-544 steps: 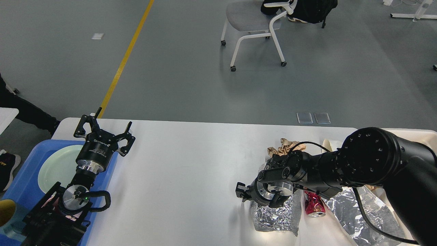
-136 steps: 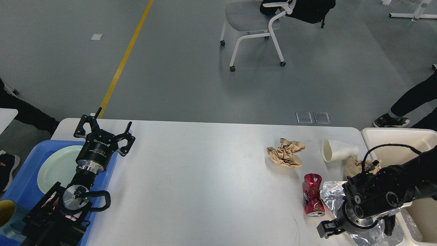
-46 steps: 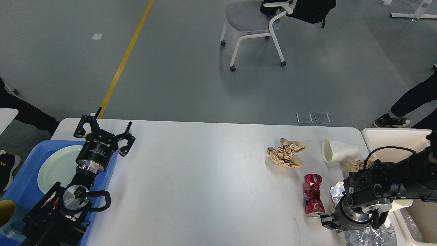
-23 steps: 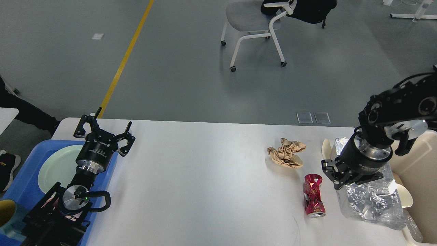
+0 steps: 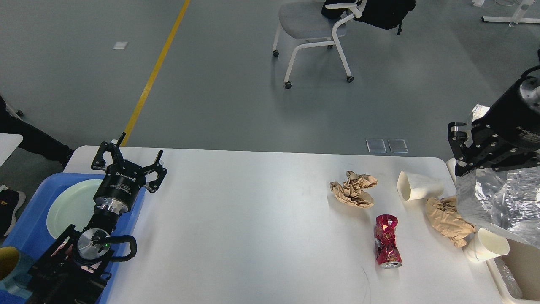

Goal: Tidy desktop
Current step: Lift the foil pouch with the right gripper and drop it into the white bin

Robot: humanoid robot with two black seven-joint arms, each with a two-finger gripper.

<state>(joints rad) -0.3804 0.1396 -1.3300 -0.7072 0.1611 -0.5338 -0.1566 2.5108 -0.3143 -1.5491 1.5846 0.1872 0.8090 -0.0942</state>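
Note:
The white desktop (image 5: 253, 211) bears a crushed red can (image 5: 387, 247), two crumpled brown papers (image 5: 353, 189) (image 5: 447, 219) and two white paper cups (image 5: 417, 185) (image 5: 485, 249), all at its right end. My right gripper (image 5: 479, 166) is shut on a crinkled silver foil bag (image 5: 502, 198) and holds it in the air over the table's right edge, above the cream bin (image 5: 521, 264). My left gripper (image 5: 130, 160) is open and empty at the far left, over the edge of the blue tray (image 5: 29, 219).
The blue tray holds a pale green plate (image 5: 69, 207) and a yellow cup (image 5: 6, 261). A white chair (image 5: 312, 29) stands on the grey floor beyond the table. A yellow floor line (image 5: 156, 67) runs at the far left.
My right gripper has lifted the foil bag off the table's front right and carried it up and to the right over the bin, uncovering a brown paper and a cup. The left arm has not moved.

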